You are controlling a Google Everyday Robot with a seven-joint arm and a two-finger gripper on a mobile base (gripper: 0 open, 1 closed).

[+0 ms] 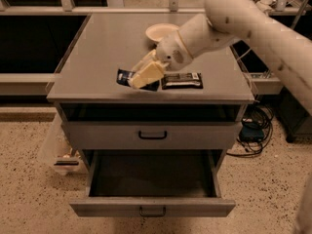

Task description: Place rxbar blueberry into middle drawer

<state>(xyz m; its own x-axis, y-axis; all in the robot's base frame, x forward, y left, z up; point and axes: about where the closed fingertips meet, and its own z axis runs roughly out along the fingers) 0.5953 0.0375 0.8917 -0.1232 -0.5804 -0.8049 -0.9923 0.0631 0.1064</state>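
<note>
Beneath the grey cabinet (97, 48) top, the middle drawer (151, 177) stands pulled out, open from above. The gripper (146, 73) holds the rxbar blueberry (124, 77), which hangs tilted a little above the cabinet top. A black bar (182, 80) lies just right.

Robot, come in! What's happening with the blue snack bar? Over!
Gripper holding small dark blue wrapped bar above cabinet top. Wide bottom grey drawer open. Long black bar lies beside.

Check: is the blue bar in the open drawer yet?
No, the blue bar is held in the gripper above the cabinet top, and the open drawer shows only its dark inside.
</note>
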